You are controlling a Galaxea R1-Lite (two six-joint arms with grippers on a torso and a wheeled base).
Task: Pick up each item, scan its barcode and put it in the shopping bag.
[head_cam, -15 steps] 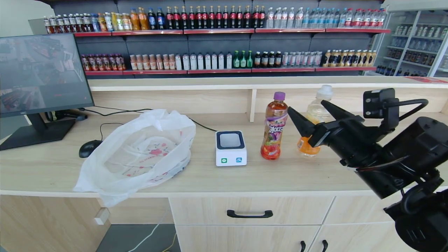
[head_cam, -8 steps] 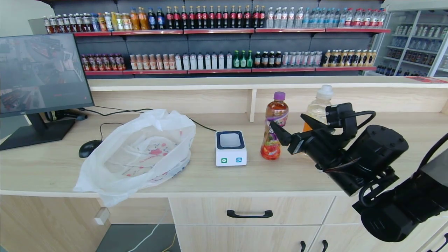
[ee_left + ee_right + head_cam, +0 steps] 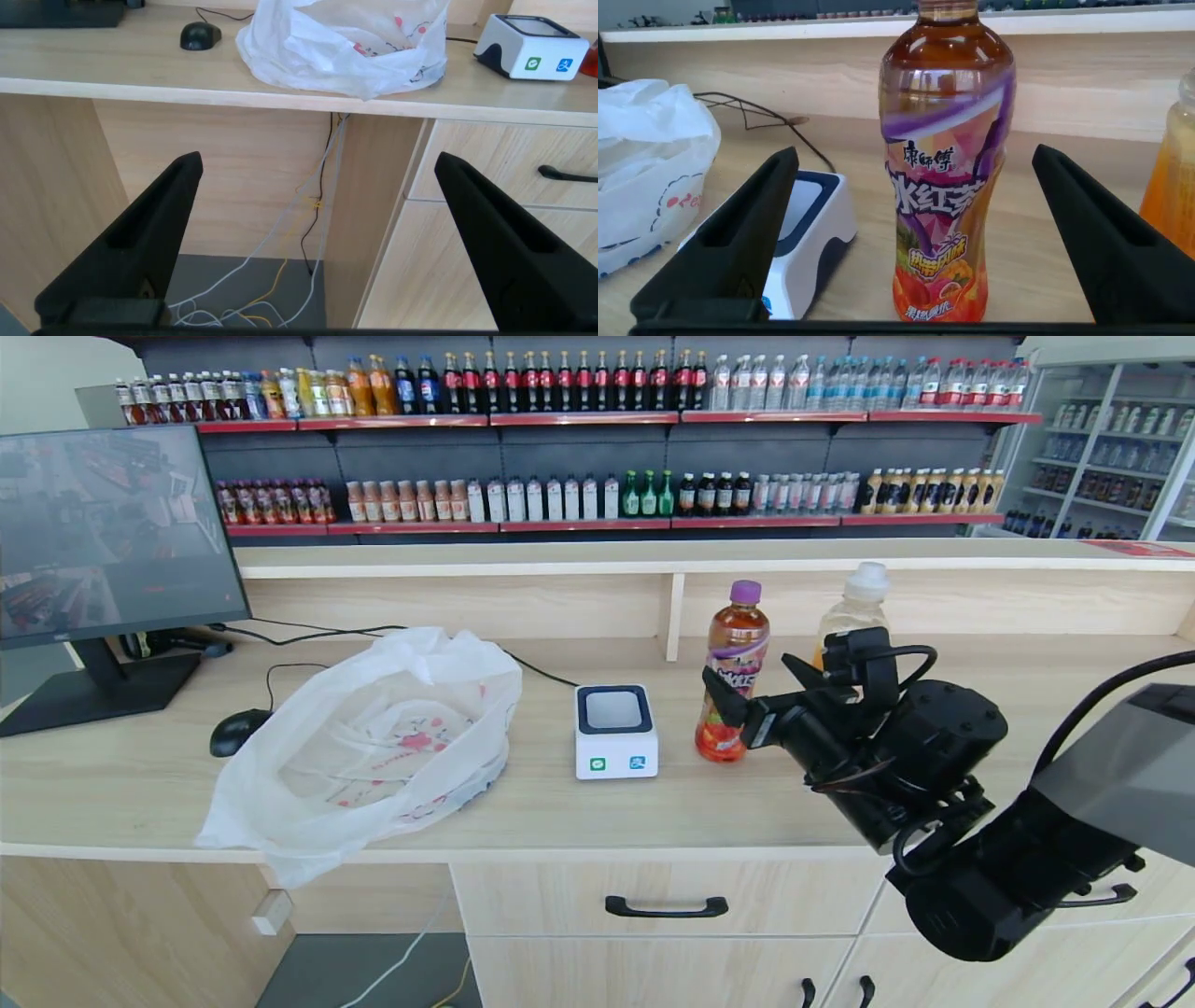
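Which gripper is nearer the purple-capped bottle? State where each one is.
Right. The right gripper is open just before the purple-capped bottle, facing it. The left gripper is open below the counter edge, facing the cabinet under the shopping bag.

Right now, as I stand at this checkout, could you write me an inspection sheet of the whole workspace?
Surface: light wooden counter, drawers beneath.
Job's things: purple-capped bottle upright, right of the white scanner; white-capped bottle beside it, farther right; shopping bag lying open, left of the scanner.
Clutter: mouse and monitor at the left end.
End effectors: right end effector open, facing the purple-capped bottle, no grip; left end effector open, low before the counter front.
Cables: black cable across the counter's back; wires hanging under the counter.
Surroundings: shelves of bottled drinks; glass-door fridge at the right.
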